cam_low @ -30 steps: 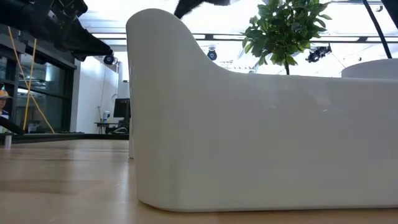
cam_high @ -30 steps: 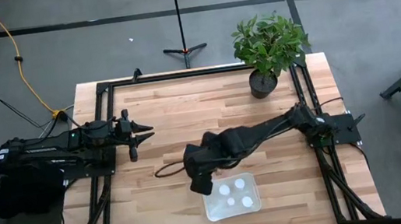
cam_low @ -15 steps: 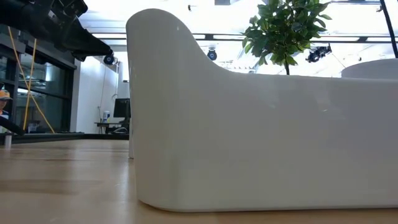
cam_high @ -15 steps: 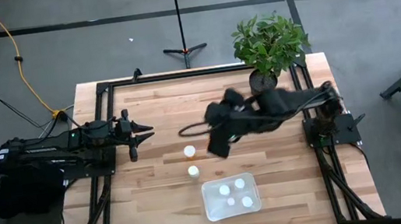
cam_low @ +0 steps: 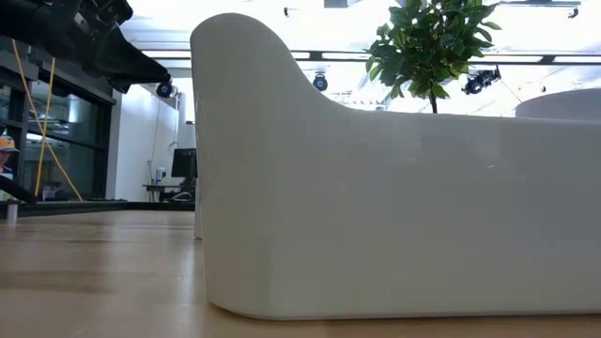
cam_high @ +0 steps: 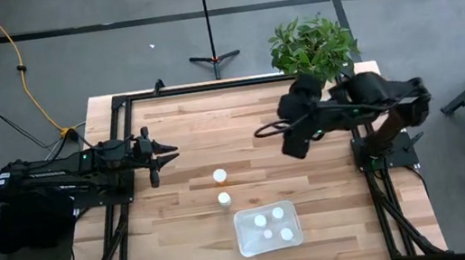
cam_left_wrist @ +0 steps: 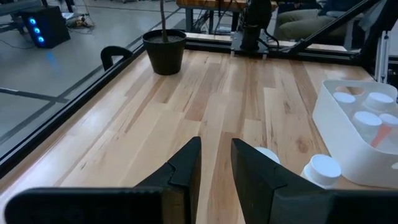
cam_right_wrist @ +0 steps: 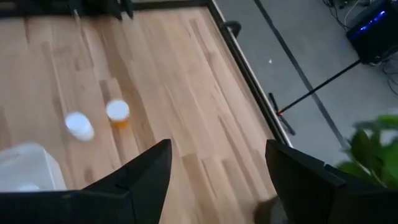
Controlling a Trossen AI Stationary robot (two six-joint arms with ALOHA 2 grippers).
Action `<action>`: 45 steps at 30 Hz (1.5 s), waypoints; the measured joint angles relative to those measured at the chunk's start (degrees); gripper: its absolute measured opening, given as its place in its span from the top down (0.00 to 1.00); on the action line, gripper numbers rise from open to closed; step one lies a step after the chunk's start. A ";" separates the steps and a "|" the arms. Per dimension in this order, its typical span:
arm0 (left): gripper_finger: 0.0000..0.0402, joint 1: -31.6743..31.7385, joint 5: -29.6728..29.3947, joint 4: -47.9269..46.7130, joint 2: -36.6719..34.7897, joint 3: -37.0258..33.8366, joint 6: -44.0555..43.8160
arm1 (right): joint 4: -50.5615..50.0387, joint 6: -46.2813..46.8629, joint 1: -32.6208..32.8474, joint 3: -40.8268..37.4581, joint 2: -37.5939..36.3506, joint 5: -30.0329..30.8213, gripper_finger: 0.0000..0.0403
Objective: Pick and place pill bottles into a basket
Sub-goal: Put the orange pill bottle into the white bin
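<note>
In the low view the near wall of the basket (cam_low: 394, 207) fills most of the frame and hides whatever lies in it; only the plant (cam_low: 427, 47) shows above its rim. From above, the basket (cam_high: 246, 242) sits at the lower middle of the bench (cam_high: 188, 136) with four pill bottles (cam_high: 273, 214) in it, while two more stand on the wood just up and left of it: one white-capped bottle (cam_high: 219, 176) and, nearer the basket, another bottle (cam_high: 223, 199). The right wrist view shows one of this pair as orange-tinged (cam_right_wrist: 118, 113). The right gripper (cam_high: 294, 146) hangs at the upper right of the frame beside the plant pot, its fingers (cam_right_wrist: 140, 177) spread wide and holding nothing. The left gripper (cam_high: 163, 155) waits at the left, fingers (cam_left_wrist: 186, 165) slightly apart and empty. A second ago the right gripper was at the basket's upper left corner; it has since swung up and right across the bench, uncovering the two loose bottles.
</note>
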 joint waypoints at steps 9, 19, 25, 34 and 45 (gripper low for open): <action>0.69 -0.02 2.06 6.64 1.56 0.37 0.46 | 19.82 -0.19 -0.09 -34.09 -24.20 -4.94 0.38; 0.69 -0.02 5.06 -15.46 17.24 15.91 4.38 | 37.51 5.51 -2.25 -61.94 -39.82 -17.27 0.38; 0.69 0.00 5.44 -38.13 27.10 31.09 6.71 | 42.49 7.21 -4.03 -67.58 -40.17 -20.61 0.38; 0.69 -0.02 13.86 -48.45 37.12 41.02 7.25 | 42.95 9.49 -6.10 -73.76 -41.39 -21.42 0.38; 0.69 -0.02 13.99 -39.66 49.76 41.00 8.93 | 43.68 14.35 -6.09 -77.79 -51.94 -18.14 0.38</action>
